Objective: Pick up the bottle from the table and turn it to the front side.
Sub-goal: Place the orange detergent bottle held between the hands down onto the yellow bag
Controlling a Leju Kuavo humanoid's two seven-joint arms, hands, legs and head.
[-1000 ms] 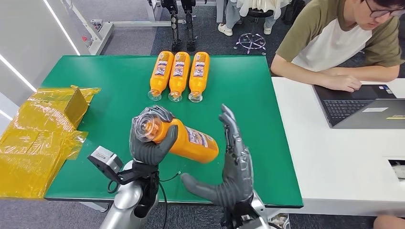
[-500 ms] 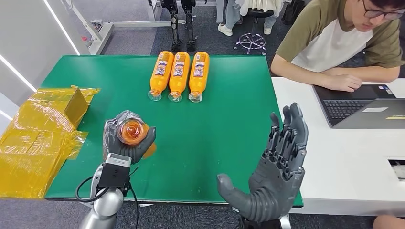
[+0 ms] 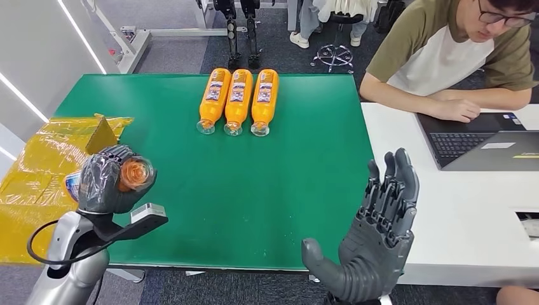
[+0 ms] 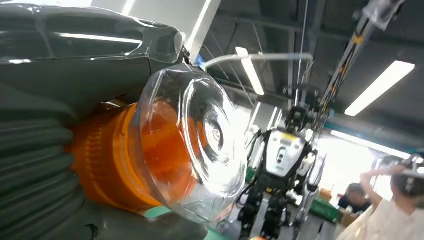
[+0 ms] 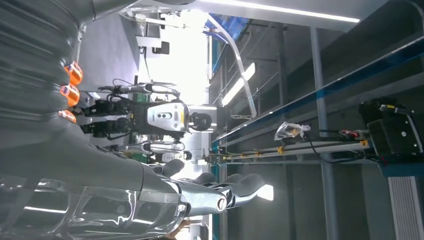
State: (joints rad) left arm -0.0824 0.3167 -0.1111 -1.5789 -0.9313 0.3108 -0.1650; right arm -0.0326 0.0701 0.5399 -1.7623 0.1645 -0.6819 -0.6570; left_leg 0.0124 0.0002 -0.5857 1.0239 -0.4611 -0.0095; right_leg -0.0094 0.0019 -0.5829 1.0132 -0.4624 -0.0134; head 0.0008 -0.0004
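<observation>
Left hand (image 3: 108, 181) grips the bottle (image 3: 135, 173) off the surface (image 3: 254, 178); right hand (image 3: 375, 244) is empty with fingers spread.

The bottle is held above the surface's left edge, its clear cap end facing the head camera; the left wrist view shows the cap (image 4: 200, 145) and orange neck projecting from the hand's closed fingers (image 4: 35, 165). The right hand stands upright, palm inward, at the surface's near right corner, holding nothing. Three bottles (image 3: 238, 100) lie side by side at the surface's far middle, caps toward the robot. Yellow wrapped boxes (image 3: 38, 184) sit on the left part of the surface. A person (image 3: 457, 57) sits at a white desk (image 3: 457, 210) right of the surface, with a laptop (image 3: 483, 140).
</observation>
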